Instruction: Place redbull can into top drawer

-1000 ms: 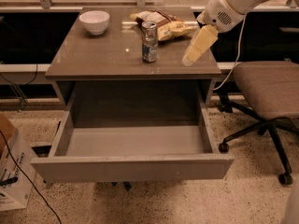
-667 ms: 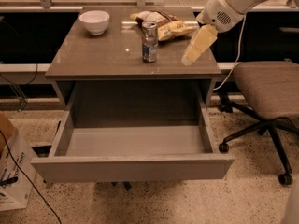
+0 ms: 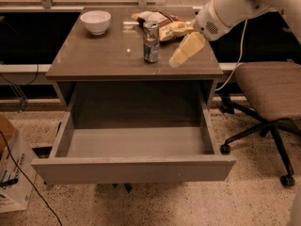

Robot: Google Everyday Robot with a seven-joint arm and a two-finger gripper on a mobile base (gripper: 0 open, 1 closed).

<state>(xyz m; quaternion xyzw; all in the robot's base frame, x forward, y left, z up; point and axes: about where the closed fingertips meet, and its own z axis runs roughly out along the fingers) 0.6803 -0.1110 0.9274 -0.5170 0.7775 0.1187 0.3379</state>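
Observation:
The redbull can (image 3: 151, 42) stands upright on the grey table top (image 3: 103, 55), near the middle and close to the front edge. My gripper (image 3: 176, 60) hangs well above the table top to the right of the can, pointing down and left toward it, a short gap away and holding nothing. The top drawer (image 3: 134, 169) is pulled wide open below the table; its pale grey inside (image 3: 136, 142) holds nothing.
A white bowl (image 3: 96, 21) sits at the back left of the table. A yellow and brown snack bag (image 3: 164, 25) lies at the back, behind the can. An office chair (image 3: 270, 86) stands to the right. A cardboard box (image 3: 11, 173) and cables are on the floor at left.
My gripper has moved a little to the left, closer to the can. The can, the bowl, the bag and the drawer have not moved.

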